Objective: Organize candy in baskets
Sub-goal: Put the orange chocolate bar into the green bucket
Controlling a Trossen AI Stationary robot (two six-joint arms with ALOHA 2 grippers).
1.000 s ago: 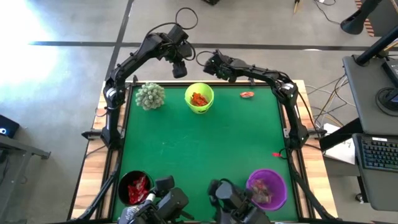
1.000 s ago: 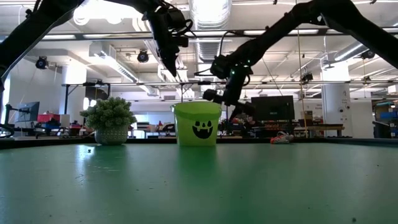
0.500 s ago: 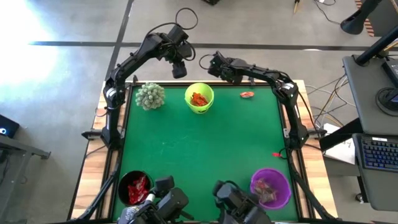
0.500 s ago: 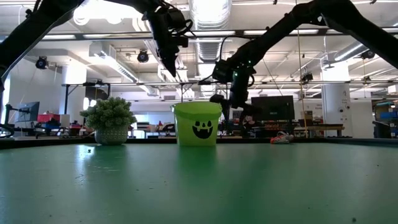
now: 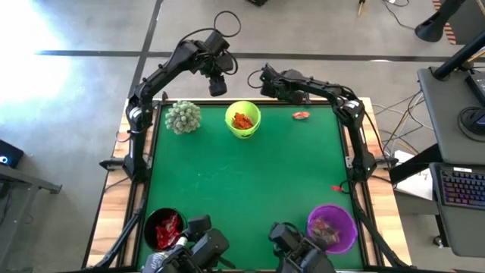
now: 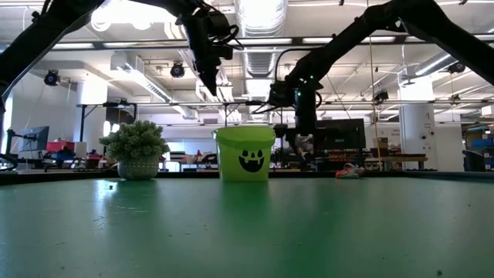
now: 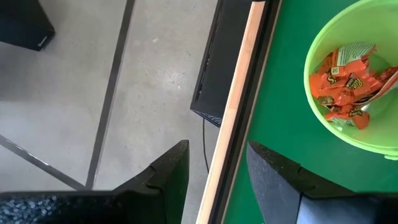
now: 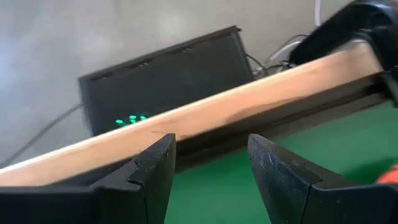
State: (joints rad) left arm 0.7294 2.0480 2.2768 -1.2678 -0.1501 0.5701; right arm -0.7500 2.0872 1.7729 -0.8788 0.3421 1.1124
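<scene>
— 3 baskets on the green table [image 5: 242, 189]; where does each sit, going left to right?

— Near left corner: the black basket [image 5: 163, 228], with red-wrapped candy [image 5: 167, 227] inside. Far edge, about the middle: the lime green basket [image 5: 243, 119], with orange-wrapped candy [image 5: 242, 120] in it. Near right corner: the purple basket [image 5: 332, 230], with pale and reddish sweets [image 5: 326, 229] inside.

— Anything else on the table?

— The spiky pale-green plant [image 5: 183, 117] stands just left of the lime green basket, apart from it. 1 reddish wrapped candy [image 5: 301, 115] lies loose to the right of that basket near the far edge, and 1 small red candy [image 5: 337, 188] lies near the right edge, well apart from the purple basket.

— And the 2 arms?

— The left gripper [image 5: 218, 85] hangs above the far table edge, just left of the lime green basket and higher than it; its 2 fingers [image 7: 166, 177] stand apart with nothing between them. The right gripper [image 5: 267, 76] hovers beyond the far edge, just right of the same basket; its fingers [image 8: 152, 168] are also spread and empty, over the wooden table rim [image 8: 205, 112].
</scene>
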